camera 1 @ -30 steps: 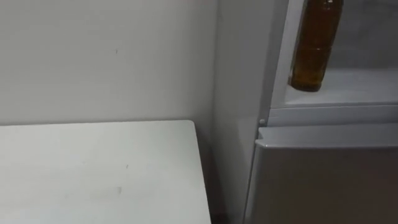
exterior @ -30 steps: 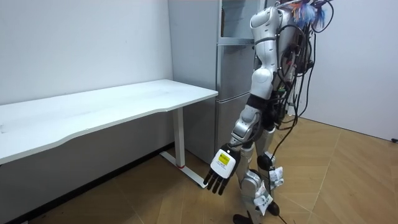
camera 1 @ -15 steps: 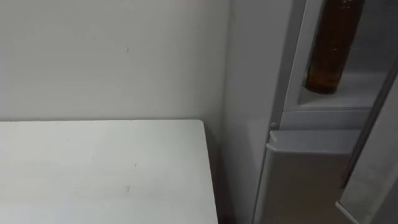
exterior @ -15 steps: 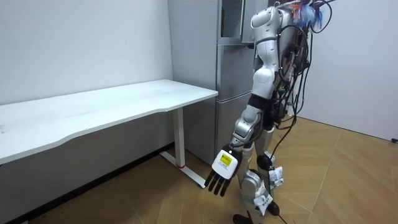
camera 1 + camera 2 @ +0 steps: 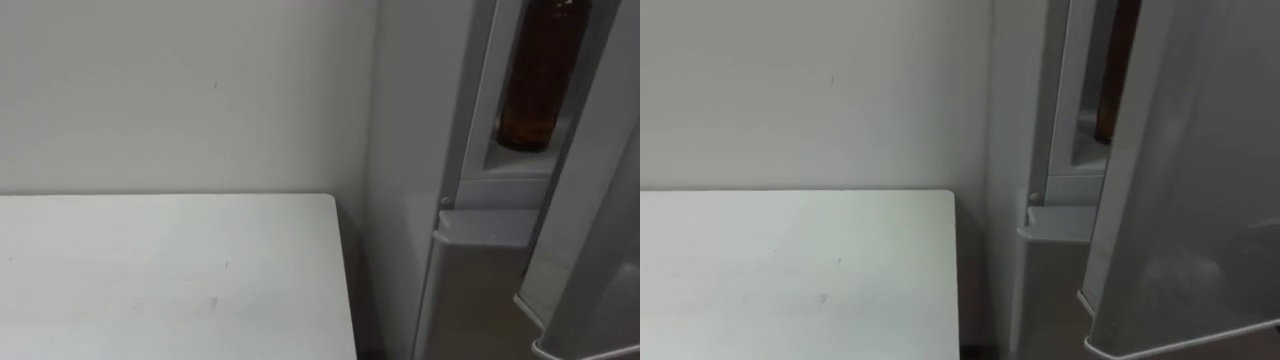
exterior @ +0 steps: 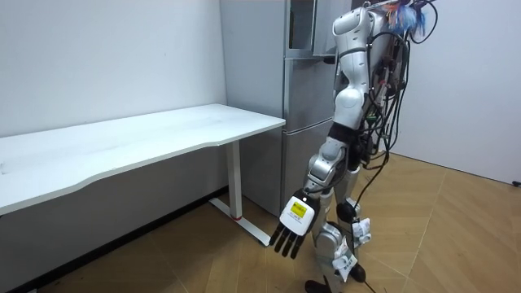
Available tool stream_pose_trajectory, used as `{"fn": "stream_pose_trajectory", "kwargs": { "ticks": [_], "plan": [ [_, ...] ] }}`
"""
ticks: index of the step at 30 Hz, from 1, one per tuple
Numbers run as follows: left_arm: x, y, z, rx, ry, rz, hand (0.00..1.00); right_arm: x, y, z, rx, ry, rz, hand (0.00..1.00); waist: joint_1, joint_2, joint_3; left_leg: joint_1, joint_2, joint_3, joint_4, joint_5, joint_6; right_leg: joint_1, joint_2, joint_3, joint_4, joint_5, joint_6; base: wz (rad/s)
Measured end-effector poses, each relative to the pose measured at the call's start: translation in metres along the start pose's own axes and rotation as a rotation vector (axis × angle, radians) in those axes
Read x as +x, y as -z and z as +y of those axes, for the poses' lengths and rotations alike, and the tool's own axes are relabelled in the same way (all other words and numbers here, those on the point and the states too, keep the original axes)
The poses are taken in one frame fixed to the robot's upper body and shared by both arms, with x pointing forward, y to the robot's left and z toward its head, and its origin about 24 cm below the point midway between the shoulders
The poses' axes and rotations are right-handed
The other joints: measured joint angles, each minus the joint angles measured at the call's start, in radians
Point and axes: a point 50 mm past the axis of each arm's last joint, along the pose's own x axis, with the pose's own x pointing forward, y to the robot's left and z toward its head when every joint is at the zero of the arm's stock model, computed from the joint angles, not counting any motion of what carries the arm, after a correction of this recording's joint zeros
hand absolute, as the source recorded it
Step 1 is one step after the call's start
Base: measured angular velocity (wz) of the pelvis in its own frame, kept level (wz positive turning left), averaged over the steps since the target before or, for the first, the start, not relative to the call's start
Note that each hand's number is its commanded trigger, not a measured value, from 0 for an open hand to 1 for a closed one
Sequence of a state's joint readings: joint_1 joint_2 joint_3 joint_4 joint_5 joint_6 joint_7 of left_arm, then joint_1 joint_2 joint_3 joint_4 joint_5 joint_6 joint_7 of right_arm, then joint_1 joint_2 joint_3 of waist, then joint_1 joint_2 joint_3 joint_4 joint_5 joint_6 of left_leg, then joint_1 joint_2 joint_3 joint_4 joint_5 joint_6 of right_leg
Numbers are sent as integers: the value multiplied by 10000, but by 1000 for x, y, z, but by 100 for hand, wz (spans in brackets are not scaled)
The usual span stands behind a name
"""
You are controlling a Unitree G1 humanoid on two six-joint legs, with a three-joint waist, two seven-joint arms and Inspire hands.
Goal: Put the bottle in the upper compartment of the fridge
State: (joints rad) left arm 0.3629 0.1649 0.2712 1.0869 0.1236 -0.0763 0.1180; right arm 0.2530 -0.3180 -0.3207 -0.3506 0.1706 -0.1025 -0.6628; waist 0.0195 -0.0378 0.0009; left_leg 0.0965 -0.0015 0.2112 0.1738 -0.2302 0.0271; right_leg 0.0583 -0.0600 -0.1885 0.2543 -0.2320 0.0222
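Item 1, one left hand (image 6: pixel 291 228): it hangs at the robot's side beside its thigh in the room view, fingers straight and pointing at the floor, holding nothing. Item 2, one white table (image 5: pixel 150 270): its top fills the lower left of the eye views, the near and left parts cut off by the frame. Its right edge lies just beside the fridge with a dark gap between, and the room view shows one white leg under that end. Item 3, one upper door (image 5: pixel 1180 180): pale grey, it stands part-way across the opening. In the right eye view it covers most of the compartment, and its top and right side are out of frame. Item 4, one fridge (image 5: pixel 400 150): tall and grey, it stands against the wall with the robot directly before it. One lower door (image 5: pixel 480 290) is flush and closed. Item 5, one bottle (image 5: pixel 533 90): brown and upright, it is inside the upper compartment near its left wall, with its base at the white compartment floor (image 5: pixel 515 163). Its neck and cap are cut off by the top edge, so what is at the neck cannot be told. The right eye view shows only a thin brown strip of it past the door's edge. Item 6, one wall (image 5: pixel 180 90): plain and light, it stands behind the table.
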Motion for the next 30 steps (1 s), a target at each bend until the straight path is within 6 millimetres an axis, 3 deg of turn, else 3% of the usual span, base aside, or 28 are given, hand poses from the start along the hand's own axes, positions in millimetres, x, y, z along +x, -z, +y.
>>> {"fn": "stream_pose_trajectory", "kwargs": {
  "ticks": [6, 11, 30],
  "plan": [
    [-1, 6, -2, 30, 313, 197, 0, -3, -3, 5, -373, -264, -403, 0, 207, -165, 7, -158, 16, -121, 178, 5, -6, -30, -3, -112, 6, 7, -12, 5],
    [-2, 10, -5, 177, 485, 288, 0, -5, -4, 9, -574, -295, -580, 0, 593, -182, 18, -211, -4, -435, 260, 13, -20, 122, -38, -436, -56, -1, -33, 17],
    [-6, 21, -6, 386, 703, 422, 0, -9, -4, 10, -795, 18, -741, 0, 645, -80, 54, -544, -5, -1236, 511, 102, -125, 270, -41, -1160, -184, 47, -175, 9]
  ]
}}
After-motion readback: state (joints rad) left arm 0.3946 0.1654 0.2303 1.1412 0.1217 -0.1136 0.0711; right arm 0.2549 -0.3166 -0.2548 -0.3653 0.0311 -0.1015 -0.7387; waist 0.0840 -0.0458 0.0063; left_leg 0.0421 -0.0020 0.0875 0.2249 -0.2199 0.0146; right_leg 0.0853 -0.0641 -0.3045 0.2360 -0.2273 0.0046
